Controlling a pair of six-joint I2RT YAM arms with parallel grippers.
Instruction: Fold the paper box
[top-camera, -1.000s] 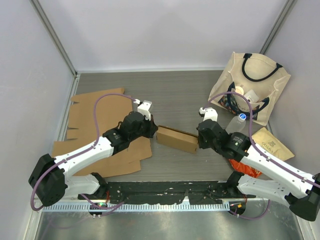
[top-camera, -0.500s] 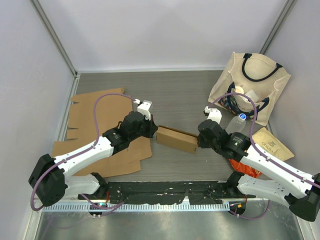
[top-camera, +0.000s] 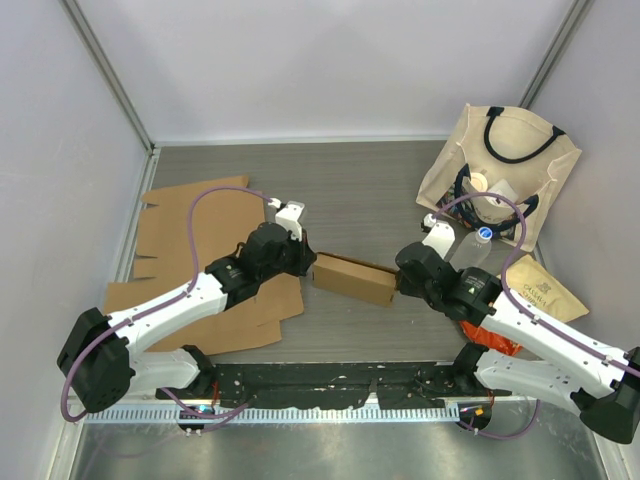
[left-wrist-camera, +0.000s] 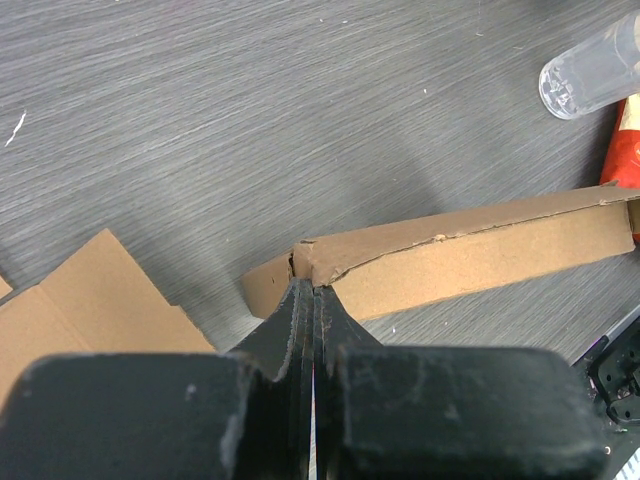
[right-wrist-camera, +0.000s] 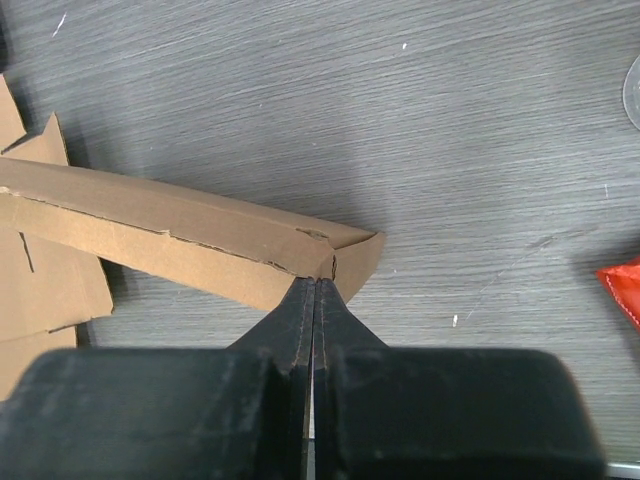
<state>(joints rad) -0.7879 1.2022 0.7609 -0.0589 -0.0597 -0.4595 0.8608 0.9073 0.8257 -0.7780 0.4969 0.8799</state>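
1. The paper box (top-camera: 355, 280) lay near the middle of the table (top-camera: 350, 185), a long low carton running from 10 o'clock to 4 o'clock in the overhead view.
2. The left gripper (top-camera: 308, 262) met its 9 o'clock end with the fingers pressed together. The box's thin cardboard edge was pinched between them, and only the tips touched the corner seam.
3. The right gripper (top-camera: 401, 282) did the same at the 3 o'clock end, fingers closed on the end flap.
4. Flat cardboard sheets (top-camera: 190, 235) lay toward 9 o'clock of the box and a tote bag (top-camera: 510, 165) toward 1 o'clock.
5. The box looked light, with thin walls: stiff along its panels, but quick to crease or tear at the ragged seams (both wrist views showed frayed edges).
6. It would probably slide under a push from one end, so bracing both ends made sense. A pinch on an end flap close to its fold line looked the safest hold.
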